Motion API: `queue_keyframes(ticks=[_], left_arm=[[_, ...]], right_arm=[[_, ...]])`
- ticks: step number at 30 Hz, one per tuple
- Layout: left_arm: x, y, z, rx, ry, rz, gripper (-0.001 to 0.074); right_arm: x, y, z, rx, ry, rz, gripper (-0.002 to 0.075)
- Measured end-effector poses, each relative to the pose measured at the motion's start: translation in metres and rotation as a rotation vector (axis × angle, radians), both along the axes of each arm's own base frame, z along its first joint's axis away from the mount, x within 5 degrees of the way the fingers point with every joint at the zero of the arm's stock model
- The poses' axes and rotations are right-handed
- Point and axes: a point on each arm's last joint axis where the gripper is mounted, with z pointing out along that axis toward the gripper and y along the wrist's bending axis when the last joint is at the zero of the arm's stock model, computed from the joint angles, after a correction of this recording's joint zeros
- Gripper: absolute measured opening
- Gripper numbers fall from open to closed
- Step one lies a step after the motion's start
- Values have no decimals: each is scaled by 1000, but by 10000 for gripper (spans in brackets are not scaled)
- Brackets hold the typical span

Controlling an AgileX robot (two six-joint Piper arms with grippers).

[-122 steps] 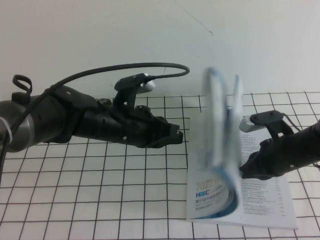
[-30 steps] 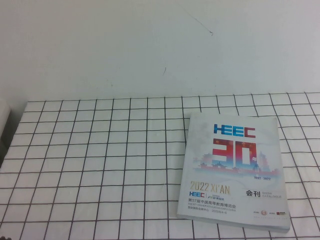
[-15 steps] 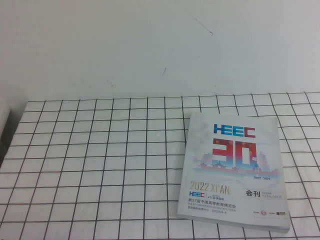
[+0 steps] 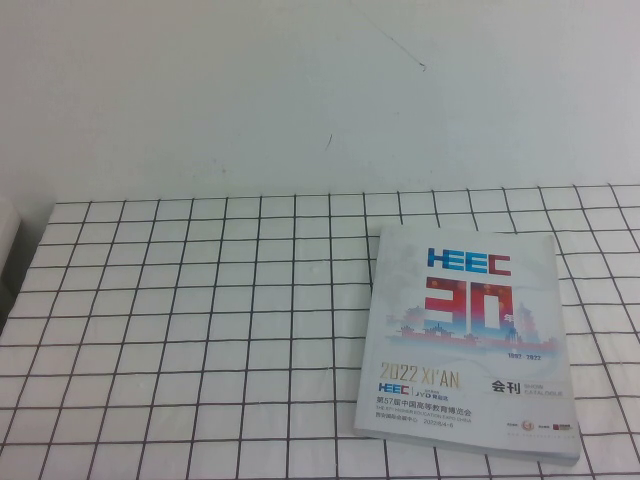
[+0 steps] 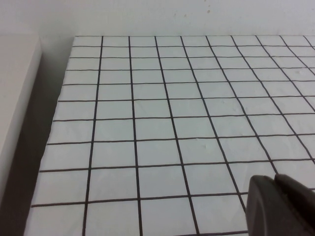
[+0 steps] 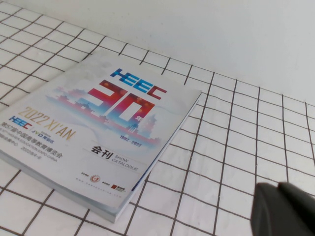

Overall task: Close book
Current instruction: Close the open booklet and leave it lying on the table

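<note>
Cloth [image 4: 200, 300] bears closed book [image 4: 465, 340] near right end effector [image 6: 288, 211], left end effector [image 5: 283, 206] apart.

We are looking at bright, soft, even light spreading over the wall [image 4: 300, 90] and the gridded cloth [image 4: 200, 330], washing the book [image 4: 470, 340] cover pale. A grey shadow is lying along the cloth's left edge. The left gripper [image 5: 280, 204] and right gripper [image 6: 285, 209] are showing as dark, out-of-focus blurs close against their wrist cameras.

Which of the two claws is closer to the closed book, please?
The right claw: it hangs beside the book, whose cover fills the left part of its camera's view. The left claw is over checked cloth near its left edge, with no book in view.
</note>
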Motion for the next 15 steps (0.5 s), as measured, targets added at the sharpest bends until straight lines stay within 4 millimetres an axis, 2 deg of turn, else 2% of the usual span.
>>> queue_keyframes(ticks=[15], left_arm=[[0,0,0,58,-7,-16,-4]], right_arm=[[0,0,0,0,0,0,-3]])
